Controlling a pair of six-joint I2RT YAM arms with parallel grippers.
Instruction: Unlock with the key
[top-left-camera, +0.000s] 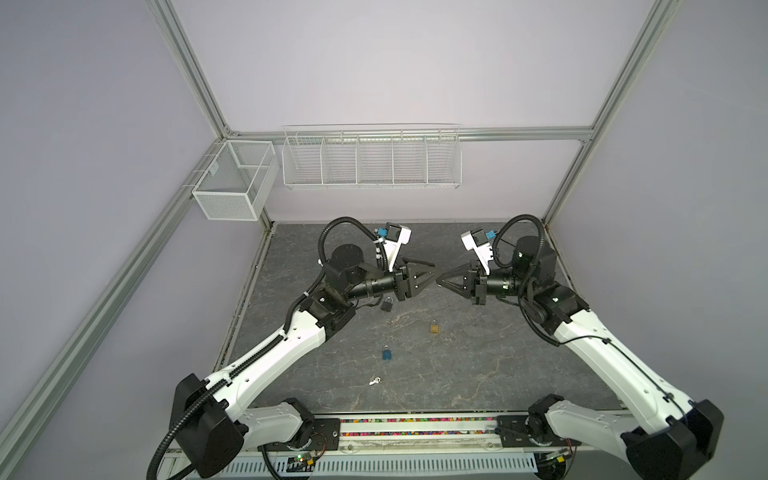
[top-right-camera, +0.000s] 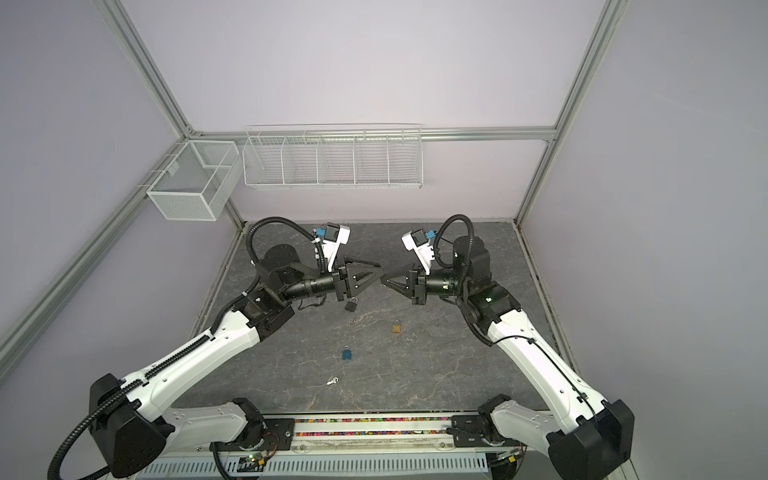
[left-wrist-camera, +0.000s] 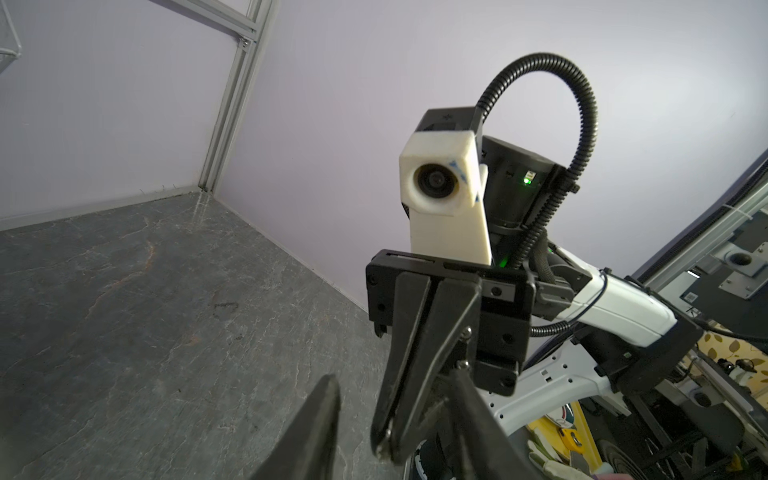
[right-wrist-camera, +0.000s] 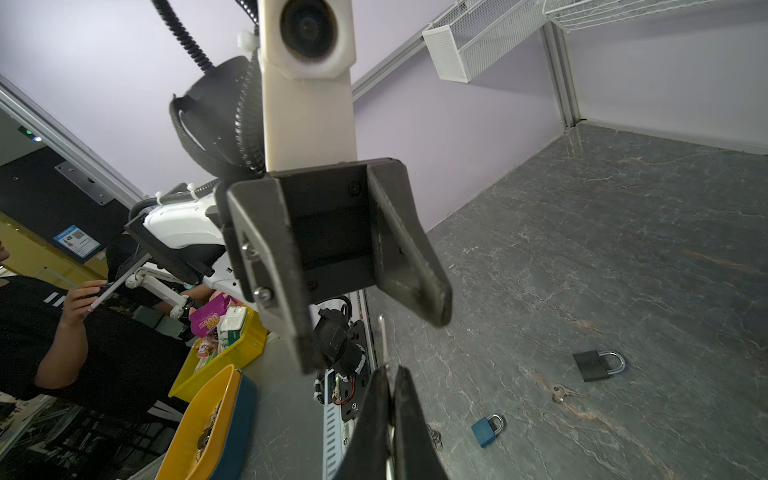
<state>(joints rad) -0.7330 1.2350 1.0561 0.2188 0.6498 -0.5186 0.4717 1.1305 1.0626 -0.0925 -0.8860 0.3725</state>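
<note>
On the grey bench (top-left-camera: 478, 365) we take the black padlock (top-left-camera: 387, 304) as our mark. A small loose key (top-left-camera: 390, 321) lies just beside it on the side toward the arm bases. A brass padlock (top-left-camera: 434, 328) sits near it to the right in both top views. A blue padlock (top-left-camera: 387, 353) lies farther toward the bases, and a little bunch of keys (top-left-camera: 375, 380) lies farthest from it that way. The left arm's wrist hangs high up, nearer the arm bases than the black padlock. Up and to the right of that padlock, the left tool (top-left-camera: 435, 270) is released, its fingers spread. The right tool (top-left-camera: 439, 281) meets it tip to tip and is clenched on the key (right-wrist-camera: 381, 336). In the right wrist view the key's thin silver blade sticks out of the closed fingertips toward the left tool's open fingers. We cannot tell whether it touches them. So the key is in the air, well clear of the black padlock.
</note>
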